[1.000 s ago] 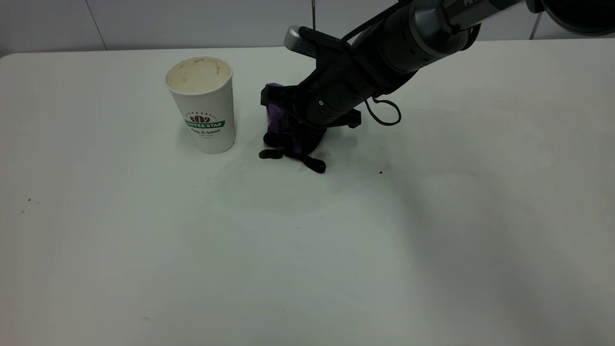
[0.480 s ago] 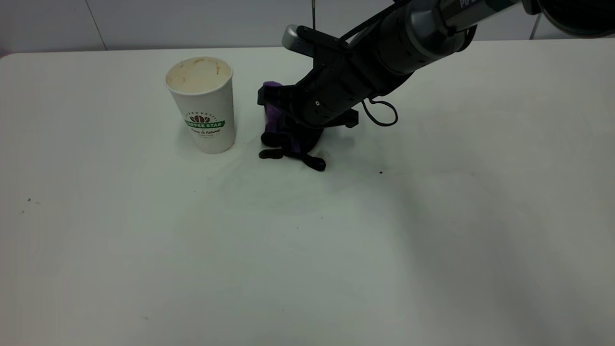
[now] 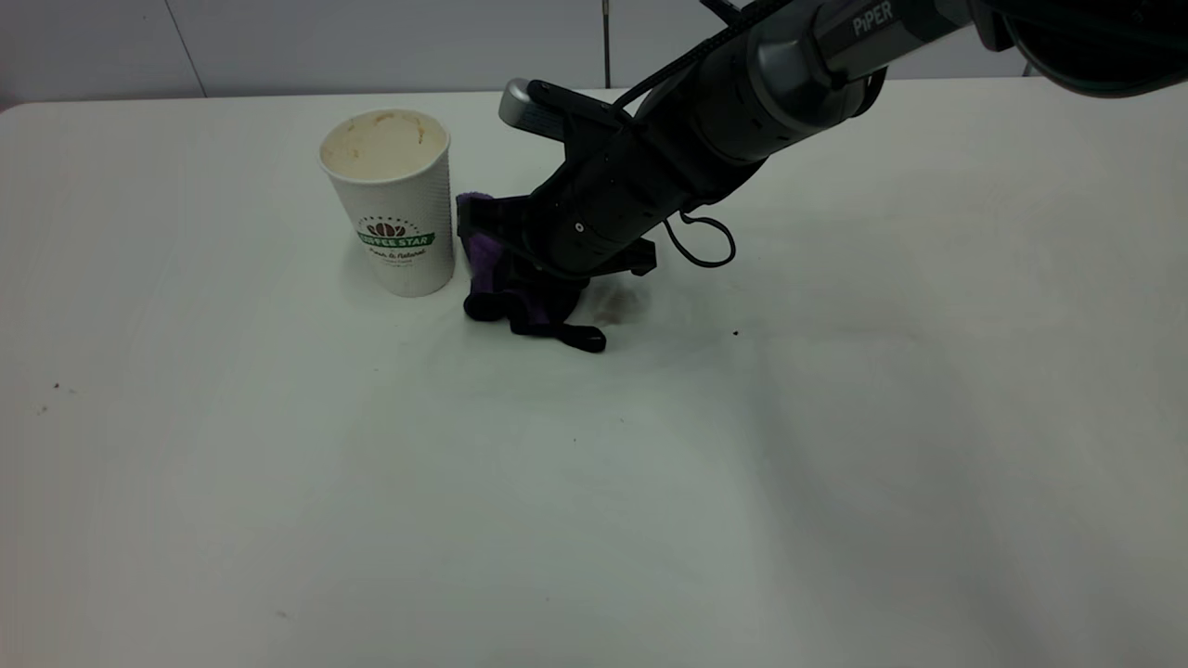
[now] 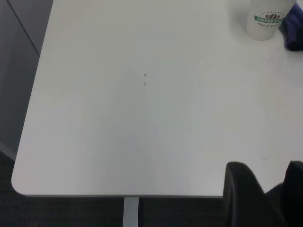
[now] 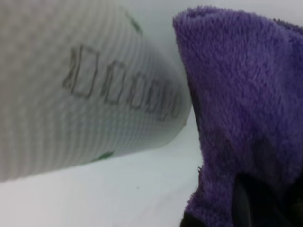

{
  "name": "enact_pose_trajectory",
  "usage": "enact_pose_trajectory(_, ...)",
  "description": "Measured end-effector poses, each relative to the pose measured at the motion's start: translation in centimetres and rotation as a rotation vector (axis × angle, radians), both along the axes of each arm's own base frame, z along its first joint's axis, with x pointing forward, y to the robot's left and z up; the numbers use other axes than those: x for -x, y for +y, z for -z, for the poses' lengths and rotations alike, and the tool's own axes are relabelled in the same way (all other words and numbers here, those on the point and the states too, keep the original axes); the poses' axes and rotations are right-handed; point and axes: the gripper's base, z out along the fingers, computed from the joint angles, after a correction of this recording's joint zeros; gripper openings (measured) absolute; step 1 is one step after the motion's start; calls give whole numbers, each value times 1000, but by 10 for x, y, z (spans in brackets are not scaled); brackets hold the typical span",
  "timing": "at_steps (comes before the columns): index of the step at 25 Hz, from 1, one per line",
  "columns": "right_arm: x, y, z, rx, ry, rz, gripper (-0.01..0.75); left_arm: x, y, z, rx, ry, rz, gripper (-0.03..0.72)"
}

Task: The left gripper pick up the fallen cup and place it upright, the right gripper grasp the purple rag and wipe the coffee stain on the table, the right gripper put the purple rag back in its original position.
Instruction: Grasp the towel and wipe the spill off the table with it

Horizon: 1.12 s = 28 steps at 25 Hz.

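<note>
The cup (image 3: 390,199) stands upright on the table (image 3: 594,482), left of centre and toward the far side, its stained inside showing.

The right gripper (image 3: 492,255) reaches down from the upper right and presses the purple rag (image 3: 484,264) onto the table just to the right of the cup's base. Its jaws are clamped on the rag, which bunches beneath them. The rag's black strap (image 3: 580,339) trails toward the near side.

In the right wrist view the rag (image 5: 241,118) sits just beside the cup's ribbed wall (image 5: 85,90); whether they touch cannot be told.

A faint brownish smear of the coffee stain (image 3: 617,304) lies on the table just right of the rag. A small dark speck (image 3: 735,332) lies further right.

The left gripper (image 4: 272,189) hangs above the table's near-left corner, well away from the cup (image 4: 267,21). Its fingers are partly open.
</note>
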Motion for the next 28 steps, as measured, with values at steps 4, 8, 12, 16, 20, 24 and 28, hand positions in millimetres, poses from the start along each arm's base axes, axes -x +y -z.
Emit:
enact_pose_trajectory(4,4,2,0,-8,32,-46,78,0,0,0,0,0,0,242)
enact_pose_trajectory(8,7,4,0,-15,54,-67,78,0,0,0,0,0,0,242)
enact_pose_trajectory(12,5,2,0,-3,37,-59,78,0,0,0,-1,0,1,242)
enact_pose_trajectory(16,-3,-8,0,5,27,-31,78,0,0,0,-1,0,1,242)
enact_pose_trajectory(20,-19,-34,0,21,29,13,78,0,0,0,-1,0,1,242)
enact_pose_trajectory(24,-29,-55,-7,76,48,8,78,0,0,0,0,0,0,242)
enact_pose_trajectory(28,-28,-67,-16,201,94,-28,78,0,0,0,0,0,0,242)
